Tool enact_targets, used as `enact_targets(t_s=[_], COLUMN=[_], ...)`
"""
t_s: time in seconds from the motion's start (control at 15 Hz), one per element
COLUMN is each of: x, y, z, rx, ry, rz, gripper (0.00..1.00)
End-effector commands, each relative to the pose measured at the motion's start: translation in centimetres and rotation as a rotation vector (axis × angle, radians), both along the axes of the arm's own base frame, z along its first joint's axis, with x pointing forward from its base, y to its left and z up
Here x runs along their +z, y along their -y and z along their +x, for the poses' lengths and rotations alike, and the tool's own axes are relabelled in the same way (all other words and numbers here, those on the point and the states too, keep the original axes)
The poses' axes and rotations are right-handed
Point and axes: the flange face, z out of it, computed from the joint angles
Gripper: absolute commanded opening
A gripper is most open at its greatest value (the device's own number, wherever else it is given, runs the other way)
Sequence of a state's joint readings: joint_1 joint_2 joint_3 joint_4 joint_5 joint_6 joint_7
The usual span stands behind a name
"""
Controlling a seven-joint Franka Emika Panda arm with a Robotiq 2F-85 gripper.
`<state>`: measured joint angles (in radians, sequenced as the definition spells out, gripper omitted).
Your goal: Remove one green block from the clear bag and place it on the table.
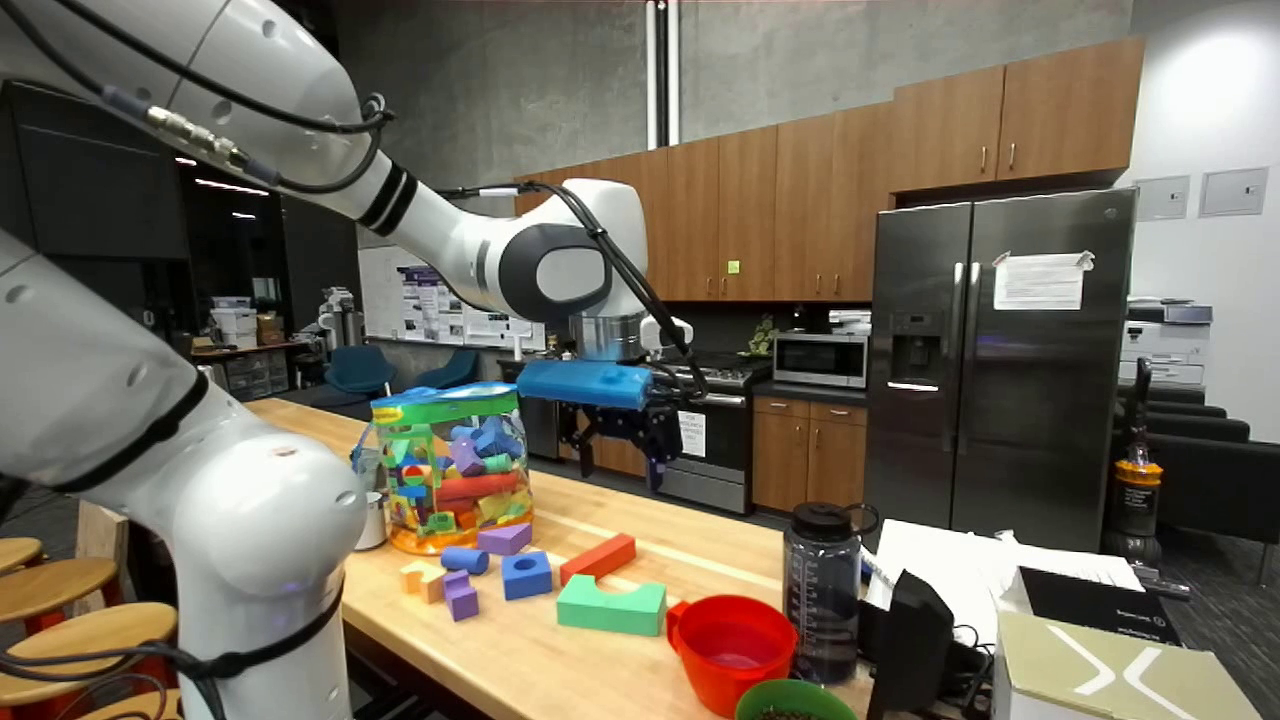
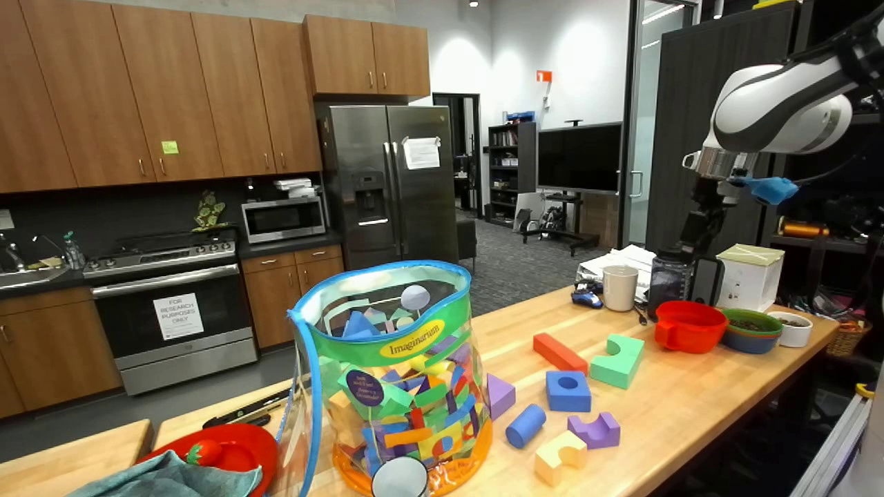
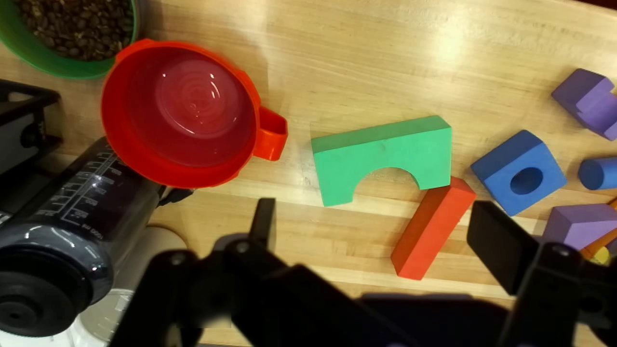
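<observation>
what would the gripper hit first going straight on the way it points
Pointing down, the open gripper would probably meet the green arch block first; depth is unclear, so maybe the red block beside it.

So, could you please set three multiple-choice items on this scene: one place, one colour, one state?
1. Where does the clear bag stand?
A) On the stove
B) On the table
C) On the fridge

2. What colour is the loose block with a round hole?
A) Yellow
B) Purple
C) Blue

3. How are the jaws?
A) Open
B) Shut
C) Out of view

1: B, its orange base rests there in both exterior views.
2: C, its faces show blue in the wrist view.
3: A, the wrist view shows them apart.
</observation>
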<state>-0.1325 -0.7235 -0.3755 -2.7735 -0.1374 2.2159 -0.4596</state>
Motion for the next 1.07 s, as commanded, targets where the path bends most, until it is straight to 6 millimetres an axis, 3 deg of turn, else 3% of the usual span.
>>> enact_targets(t_s=[0.0, 0.33, 1.0], x=[0.6, 4.1, 17.2], y=[0.0, -1.2, -8.2], z=[0.3, 2.8, 10.3], rx=[0.03, 0.151, 0.441], ry=[0.0, 0.077, 0.382], rz=[-0.004, -0.001, 0.098], gripper=[1.0, 1.0, 1.0])
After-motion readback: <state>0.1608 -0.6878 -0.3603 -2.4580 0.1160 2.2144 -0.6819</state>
